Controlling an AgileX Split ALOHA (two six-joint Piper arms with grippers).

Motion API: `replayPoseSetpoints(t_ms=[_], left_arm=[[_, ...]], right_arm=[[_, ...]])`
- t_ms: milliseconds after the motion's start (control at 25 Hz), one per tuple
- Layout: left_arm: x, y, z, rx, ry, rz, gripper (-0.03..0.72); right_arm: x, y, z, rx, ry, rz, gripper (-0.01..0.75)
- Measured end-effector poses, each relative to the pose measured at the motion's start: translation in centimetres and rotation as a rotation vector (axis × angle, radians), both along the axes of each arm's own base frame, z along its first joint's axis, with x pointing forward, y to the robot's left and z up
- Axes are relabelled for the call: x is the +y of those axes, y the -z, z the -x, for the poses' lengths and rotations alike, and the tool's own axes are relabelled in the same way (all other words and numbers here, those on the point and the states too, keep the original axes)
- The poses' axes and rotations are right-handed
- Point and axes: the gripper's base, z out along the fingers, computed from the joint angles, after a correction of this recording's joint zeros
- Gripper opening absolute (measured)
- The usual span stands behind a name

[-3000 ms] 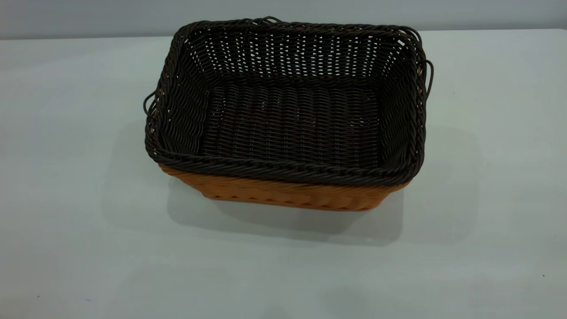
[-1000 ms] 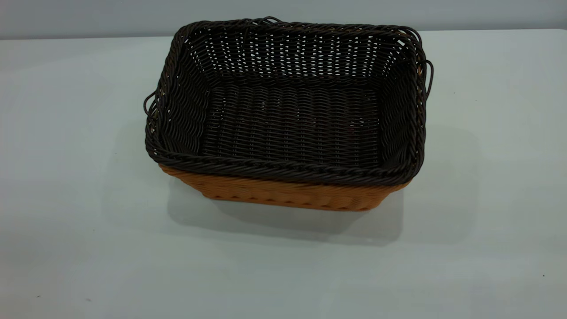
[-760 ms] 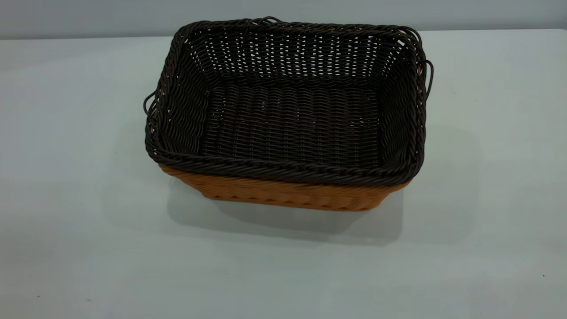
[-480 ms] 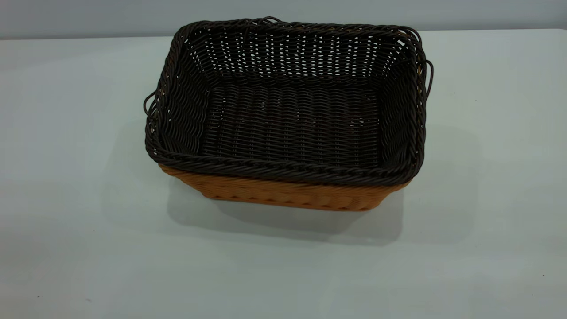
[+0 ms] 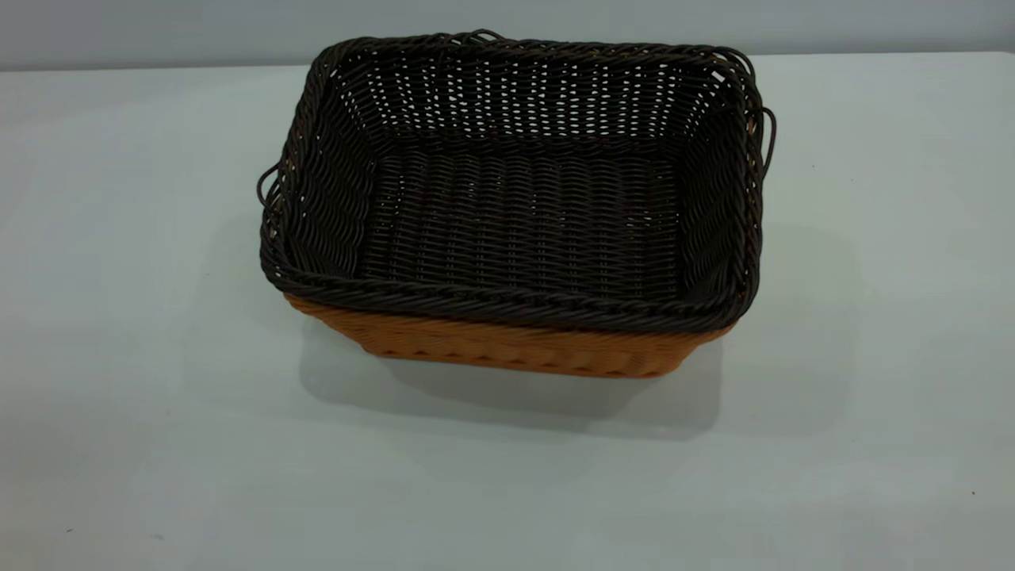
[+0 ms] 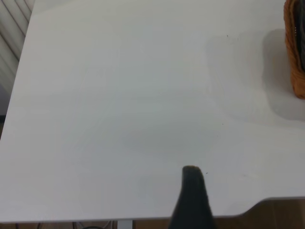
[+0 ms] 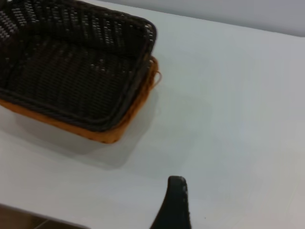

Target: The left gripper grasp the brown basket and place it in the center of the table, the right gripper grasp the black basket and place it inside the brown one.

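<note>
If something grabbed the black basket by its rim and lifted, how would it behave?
The black basket looks like open wicker, so probably light and fairly stiff. It sits nested in the brown basket, which might drag up with it. Its braided rim should give decent grip.

Bare test bench, plain white table (image 5: 119,396), blank grey wall (image 5: 158,28) behind

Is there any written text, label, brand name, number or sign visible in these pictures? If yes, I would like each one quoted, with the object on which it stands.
None: no view shows readable text.
The black basket: plain weave, no label or tag.
The brown basket: plain weave on the side that shows, no label.
The table: bare surface, only tiny specks, no print.
</note>
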Motion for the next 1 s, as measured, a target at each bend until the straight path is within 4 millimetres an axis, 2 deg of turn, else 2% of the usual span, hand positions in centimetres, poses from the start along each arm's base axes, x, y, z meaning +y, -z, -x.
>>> replayPoseSetpoints(t_ms=[320,1000], left_arm=[[0.0,0.0,0.0,0.000,0.000,0.000,0.524],[0.0,0.0,0.0,0.000,-0.001,0.001,0.524]], right_arm=[[-1.7,0.2,-0.2,0.023,0.244,-0.042,0.594],[-1.8,0.2,-0.2,0.024,0.267,-0.052,0.594]])
